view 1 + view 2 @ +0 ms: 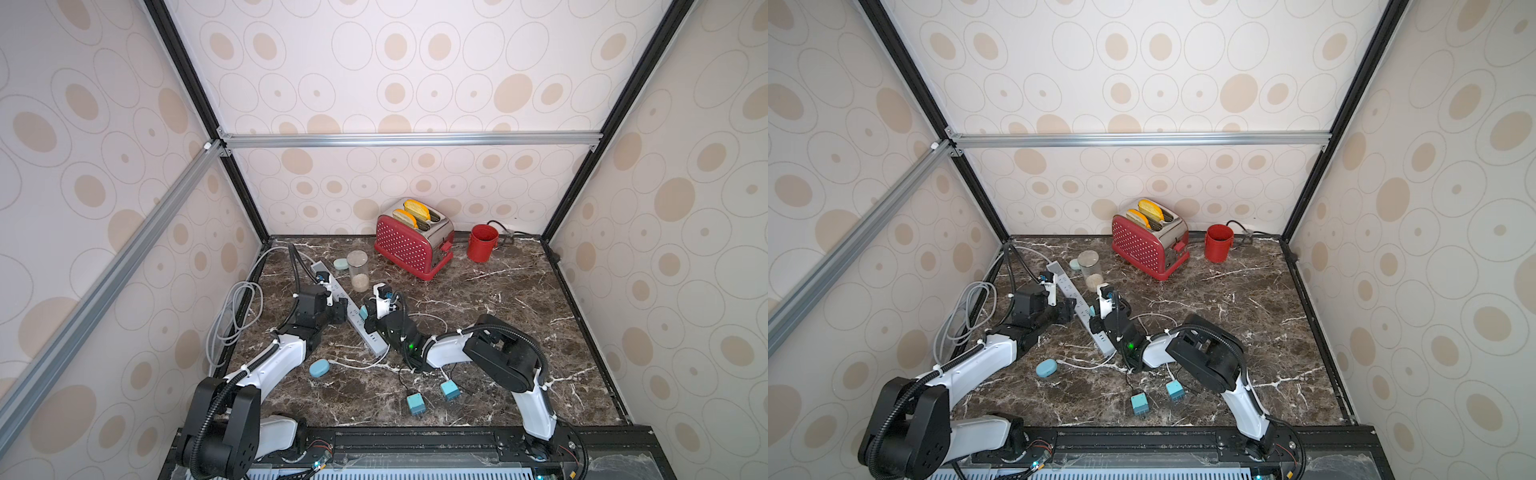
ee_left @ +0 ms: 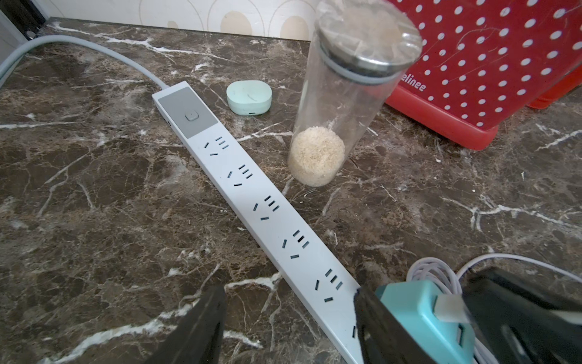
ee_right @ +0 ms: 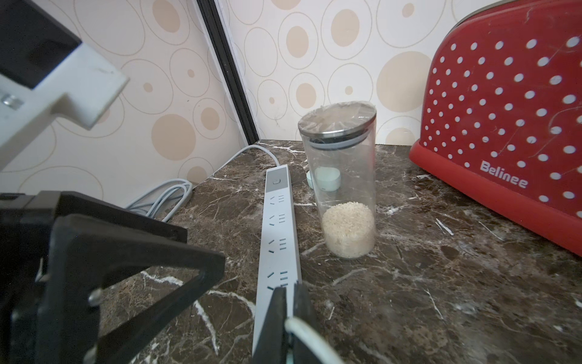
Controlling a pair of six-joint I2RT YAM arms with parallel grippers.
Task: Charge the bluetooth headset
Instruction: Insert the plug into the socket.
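Working the mains end of the job, with the headset end unconfirmed. Spreading the left hand (image 2: 288,290) wide in the air above the power strip (image 2: 252,205), not visibly clamping it. Pinching the white cable (image 2: 423,269) in the right hand (image 3: 288,302), shut tight, apparently right at the plug entering the teal adapter (image 2: 419,312). Holding that adapter at the near end of the strip, well above it. Not seeing the prongs (hidden behind a left finger), so not calling it seated.

Reading the blue headset case (image 1: 319,368) as the task's thing. Lying flat on the counter (image 1: 519,324) toward the front, just beside the left forearm, apart from both hands. Tracing the cable's other end up to the case, but too small to tell whether it is plugged in. Ignoring the mint case (image 2: 248,97) behind the strip, no cable at it.

Remaining, judging from this: seating the adapter in a socket and confirming the cable in the case.
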